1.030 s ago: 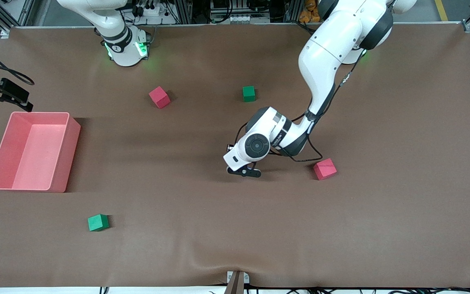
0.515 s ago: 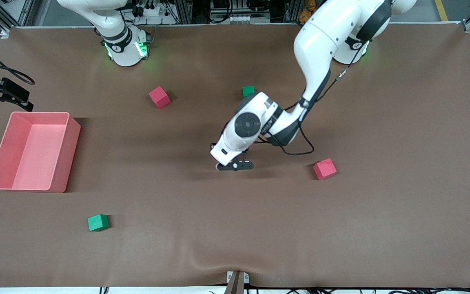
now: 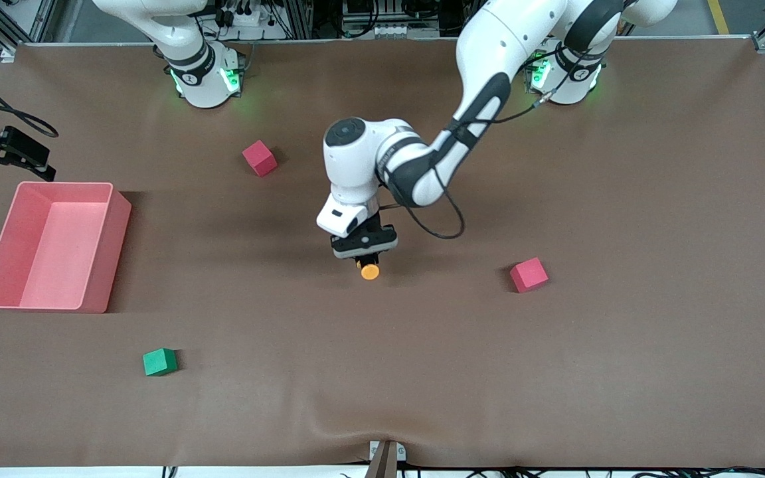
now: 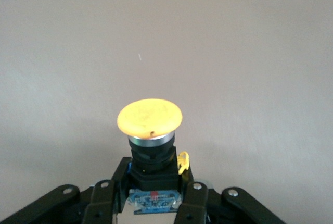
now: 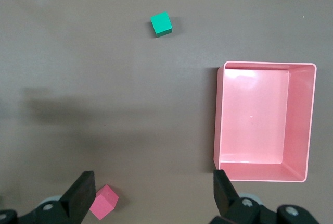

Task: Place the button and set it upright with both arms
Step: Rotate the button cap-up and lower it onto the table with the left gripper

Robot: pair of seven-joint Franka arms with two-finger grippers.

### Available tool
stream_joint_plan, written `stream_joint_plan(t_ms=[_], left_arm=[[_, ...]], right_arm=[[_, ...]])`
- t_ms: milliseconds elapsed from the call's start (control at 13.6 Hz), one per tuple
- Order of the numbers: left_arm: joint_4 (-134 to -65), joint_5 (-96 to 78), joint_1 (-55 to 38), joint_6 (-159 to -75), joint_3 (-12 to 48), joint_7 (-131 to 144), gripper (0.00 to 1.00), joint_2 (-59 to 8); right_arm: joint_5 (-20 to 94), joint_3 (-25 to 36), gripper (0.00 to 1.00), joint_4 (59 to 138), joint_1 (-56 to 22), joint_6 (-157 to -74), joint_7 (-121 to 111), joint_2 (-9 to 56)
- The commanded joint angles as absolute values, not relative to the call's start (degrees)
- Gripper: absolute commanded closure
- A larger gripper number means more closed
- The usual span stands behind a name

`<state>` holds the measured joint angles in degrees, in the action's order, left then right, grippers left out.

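Observation:
The button (image 3: 370,271) has a round orange cap (image 4: 150,120) on a black body (image 4: 152,164). My left gripper (image 3: 364,255) is shut on that black body over the middle of the table. The cap points away from the fingers (image 4: 193,199), toward the front camera. In the left wrist view my left gripper (image 4: 151,190) grips the body on both sides. My right gripper (image 5: 152,193) shows at the left edge of the front view. It hangs open and empty, high over the table between the pink bin (image 5: 216,130) and a pink cube (image 5: 104,202).
A pink bin (image 3: 117,219) stands at the right arm's end. One pink cube (image 3: 259,158) lies near the right arm's base and another (image 3: 528,274) toward the left arm's end. A green cube (image 3: 159,362) (image 5: 161,24) lies nearer the front camera.
The left arm has swung toward the right arm's end and turned its wrist, so the button's orange cap now shows. The arm now covers a green cube. The right arm has not moved.

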<state>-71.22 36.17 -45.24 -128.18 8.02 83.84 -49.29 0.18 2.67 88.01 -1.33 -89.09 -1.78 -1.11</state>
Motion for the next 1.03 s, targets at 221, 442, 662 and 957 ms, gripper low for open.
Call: stream_joint_plan(t_ms=[221,442,662,957], left_arm=[[-72.1,59.6,-49.2,-129.2,6.9,109.4,1.00,-52.9],[-73.4,72.6,-49.8,-129.2,6.9,115.5,1.00,-54.7],[-73.3,84.9,-49.7,-129.2,6.9,123.8,1.00,-58.3],[-73.2,91.8,-49.8,-129.2,7.0,128.9,1.00,-61.4]], right_arm=[[-0.7,1.8,0.00,86.7,-0.2,-87.3,-2.7,-0.6],[-0.7,1.8,0.00,86.7,-0.3,-87.0,-2.8,-0.6],[-0.6,1.8,0.00,86.7,-0.4,-87.1,-2.7,-0.6],[-0.6,1.8,0.00,86.7,-0.4,-87.1,-2.8,-0.6]])
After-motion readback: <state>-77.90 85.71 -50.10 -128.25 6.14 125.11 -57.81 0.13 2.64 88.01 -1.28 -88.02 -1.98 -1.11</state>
